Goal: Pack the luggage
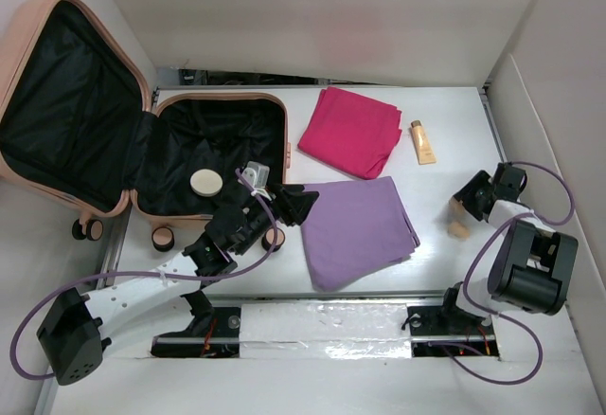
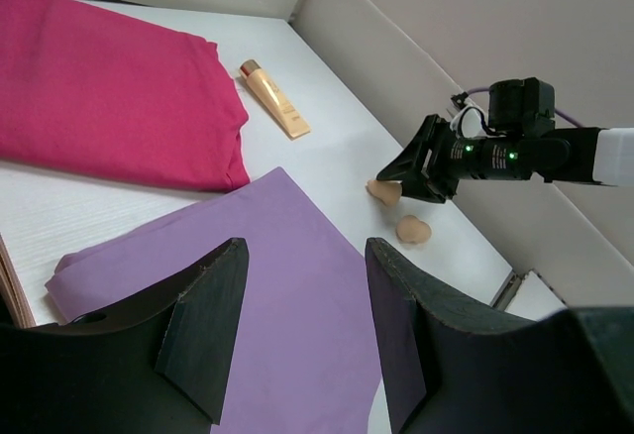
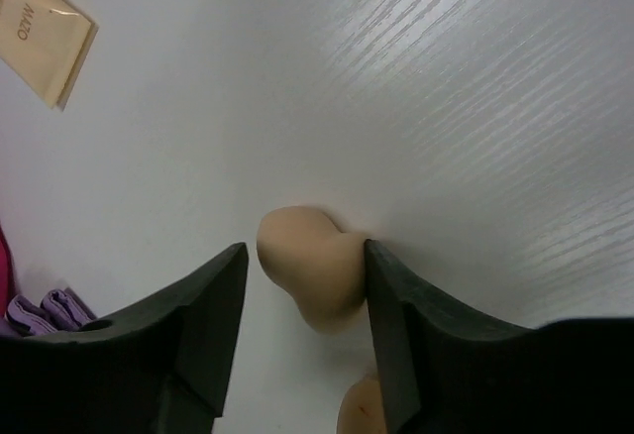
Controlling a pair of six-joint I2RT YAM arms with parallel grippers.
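White tabletop (image 1: 454, 121): luggage (image 1: 189, 140) lies open, wheels (image 1: 163, 238) facing the near edge

I'm seeing a peach-pink suitcase (image 1: 114, 210), black lining (image 1: 66, 102). Magenta cloth (image 1: 350, 131), plain; lilac cloth (image 1: 358, 230), plain too. Tube's (image 1: 422, 142) peach, copper cap. Sponge (image 3: 309, 277), beige. My fingers (image 3: 178, 335), black. Table's (image 1: 454, 121) white, faint grey grain.

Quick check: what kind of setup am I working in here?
Likely a staged robot test bench, not a home: a white table boxed in by plain white panels, with the open luggage laid out.
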